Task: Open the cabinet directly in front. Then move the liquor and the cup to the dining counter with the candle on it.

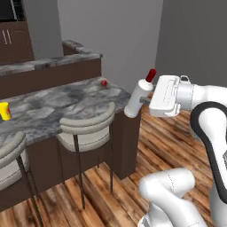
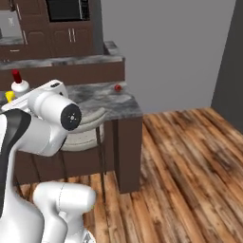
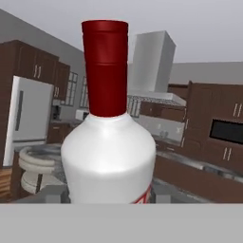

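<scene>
Glossy white rounded arm [image 1: 208,133], dark joint bands

The liquor [image 1: 138,98] at centre right of the left base view has a smooth, opaque white body with a soft sheen and a matt dark red cap. The dining counter [image 1: 66,99] beneath it is polished-looking grey-black marbled stone on a flat dark brown wooden base. The stools [image 1: 88,128] have pale grey, matt padded backs on thin dark metal-looking legs. The floor [image 2: 190,166] is glossy, streaky brown wood planking. The cup [image 1: 5,111] at far left looks like plain bright yellow plastic.
</scene>
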